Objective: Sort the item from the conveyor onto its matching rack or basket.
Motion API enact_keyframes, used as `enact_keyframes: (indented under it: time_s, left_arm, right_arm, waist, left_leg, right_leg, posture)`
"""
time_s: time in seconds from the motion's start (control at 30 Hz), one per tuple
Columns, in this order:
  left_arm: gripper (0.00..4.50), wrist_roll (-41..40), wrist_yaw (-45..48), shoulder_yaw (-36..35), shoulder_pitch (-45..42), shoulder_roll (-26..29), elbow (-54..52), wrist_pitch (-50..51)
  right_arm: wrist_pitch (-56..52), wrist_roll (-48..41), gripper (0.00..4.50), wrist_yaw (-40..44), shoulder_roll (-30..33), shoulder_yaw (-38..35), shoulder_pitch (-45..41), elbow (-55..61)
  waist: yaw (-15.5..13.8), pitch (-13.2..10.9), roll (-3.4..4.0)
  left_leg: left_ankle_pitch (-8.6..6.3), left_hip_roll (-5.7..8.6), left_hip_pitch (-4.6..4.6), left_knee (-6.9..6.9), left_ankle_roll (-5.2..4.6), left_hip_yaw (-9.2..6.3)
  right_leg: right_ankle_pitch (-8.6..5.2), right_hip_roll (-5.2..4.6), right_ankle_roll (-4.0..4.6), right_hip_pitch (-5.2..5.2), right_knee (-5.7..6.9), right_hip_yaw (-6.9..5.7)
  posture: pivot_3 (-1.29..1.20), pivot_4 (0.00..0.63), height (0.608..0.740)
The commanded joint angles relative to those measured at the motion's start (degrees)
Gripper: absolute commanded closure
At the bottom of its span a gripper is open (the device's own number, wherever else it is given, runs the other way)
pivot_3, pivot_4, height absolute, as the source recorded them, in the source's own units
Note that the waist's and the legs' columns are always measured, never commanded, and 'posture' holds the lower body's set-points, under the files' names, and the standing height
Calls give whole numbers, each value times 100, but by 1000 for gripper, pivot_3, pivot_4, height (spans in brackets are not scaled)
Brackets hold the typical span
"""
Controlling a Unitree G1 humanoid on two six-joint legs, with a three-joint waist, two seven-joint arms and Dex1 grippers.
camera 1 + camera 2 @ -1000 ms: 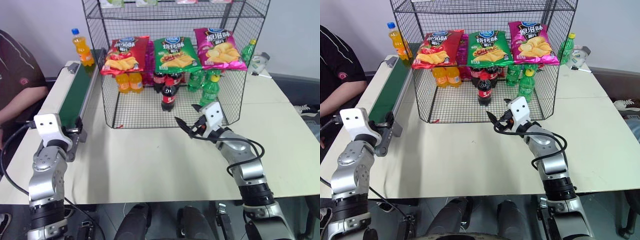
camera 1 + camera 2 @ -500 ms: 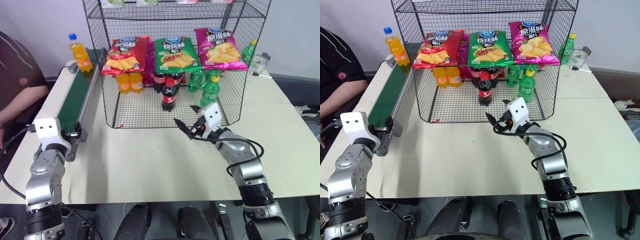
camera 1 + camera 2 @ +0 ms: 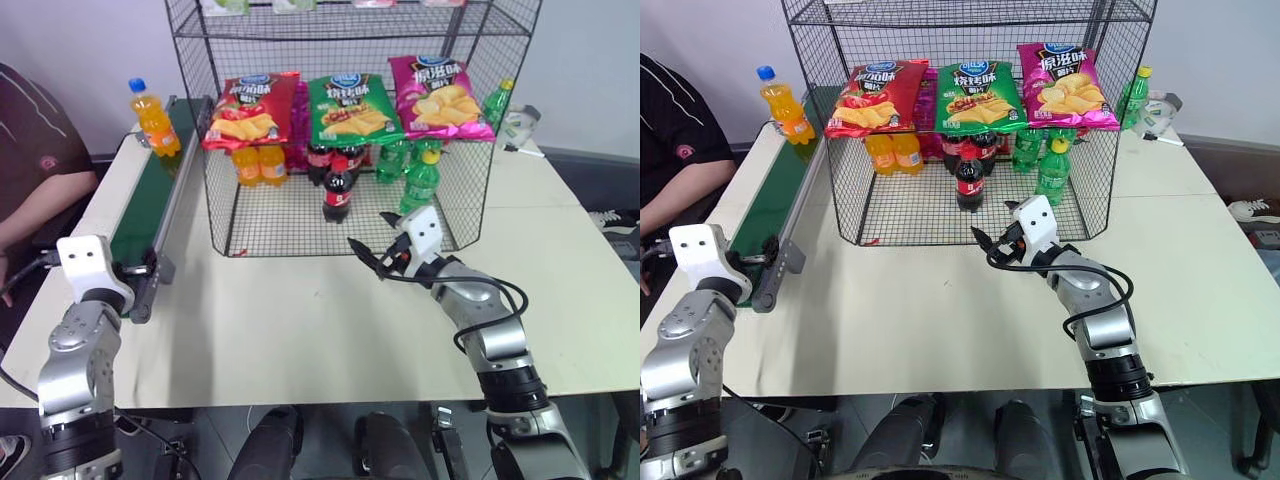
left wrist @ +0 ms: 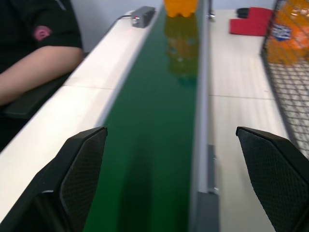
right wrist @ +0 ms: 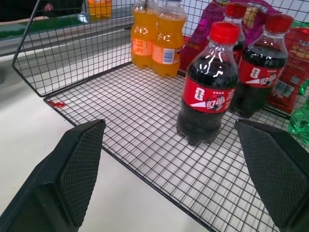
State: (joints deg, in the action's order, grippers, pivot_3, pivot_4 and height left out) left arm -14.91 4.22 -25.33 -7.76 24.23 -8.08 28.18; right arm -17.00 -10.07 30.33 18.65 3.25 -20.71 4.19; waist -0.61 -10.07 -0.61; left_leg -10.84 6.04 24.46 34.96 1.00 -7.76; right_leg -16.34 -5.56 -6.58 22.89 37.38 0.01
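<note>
- The orange bottle (image 3: pixel 146 117) stands upright on the belt (image 3: pixel 152 195), near the belt's far end, by the table's far left corner.
- The left gripper (image 4: pixel 178 181) is at the belt's near end with fingers spread wide, holding nothing; it is well apart from the bottle.
- The right gripper (image 3: pixel 372 247) hovers at the rack's (image 3: pixel 340 150) open front edge with fingers apart and empty, near a cola bottle (image 3: pixel 337 189).
- A person's arm (image 3: pixel 30 215) rests beside the table's left edge.
</note>
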Motion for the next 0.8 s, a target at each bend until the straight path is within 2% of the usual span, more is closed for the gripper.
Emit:
enact_keyframes:
  time_s: [0.03,0.23,0.8]
  left_arm:
    - [46,433,-11,179,-73,282,-158,-389]
    - [46,-71,518,38,2,183,-244,-517]
    - [46,-78,497,123,-127,145,-177,-397]
  right_arm:
    - [116,-22,0,29,-7,-20,-128,104]
    - [136,-14,0,30,-28,-34,-165,86]
    - [218,10,0,8,-52,-43,-231,-13]
  waist:
    - [2,0,0]
    - [5,0,0]
    - [5,0,0]
  left_leg:
    - [0,0,0,0,0,0]
    - [0,0,0,-1,0,1]
    - [0,0,0,0,0,1]
  right_leg:
    - [0,0,0,0,0,0]
    - [0,-1,0,1,0,0]
    - [0,0,0,2,0,1]
  posture:
    - [0,150,740]
    - [0,150,740]
    - [0,150,740]
